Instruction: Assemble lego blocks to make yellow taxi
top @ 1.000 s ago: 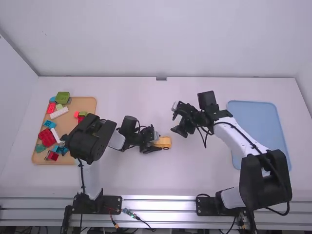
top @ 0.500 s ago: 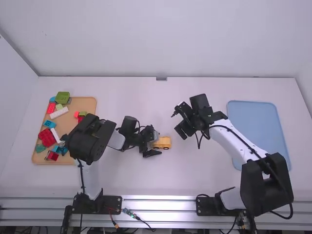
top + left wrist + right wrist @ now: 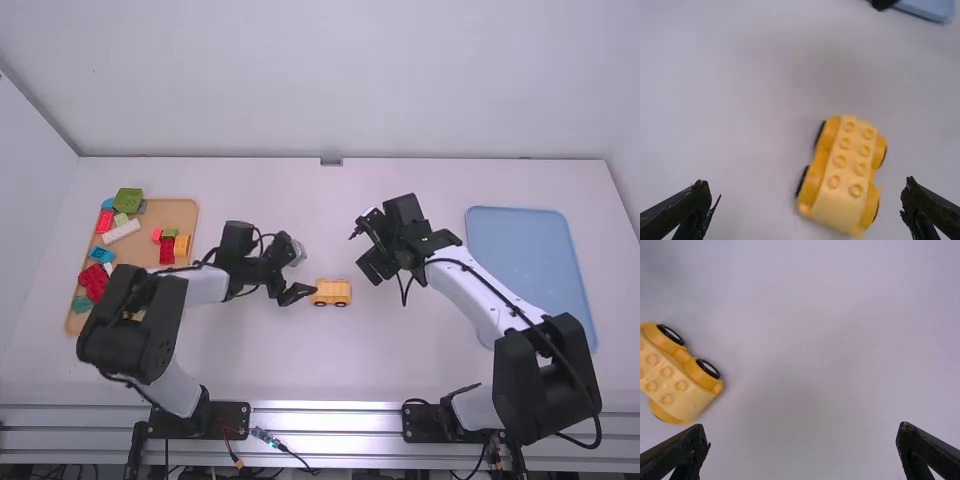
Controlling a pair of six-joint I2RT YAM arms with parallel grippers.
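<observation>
Because the yellow plastic chassis point(image 3: 846, 172) is wheeled: bumps could roll it.
Black left gripper point(image 3: 806, 184), black right gripper point(image 3: 802, 427): open.

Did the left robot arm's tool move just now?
Yes. In the high view, the left tool went left, toward the tan tray and away from the yellow car, which stayed put.

Bent at its black elbow, the left arm point(image 3: 204, 286) holds its claw point(image 3: 297, 292), fingers spread, just left of the yellow car point(image 3: 331, 292), while the right arm point(image 3: 475, 287) slants inward, its open claw point(image 3: 374, 263) near the car's right, farther from the bases.
</observation>
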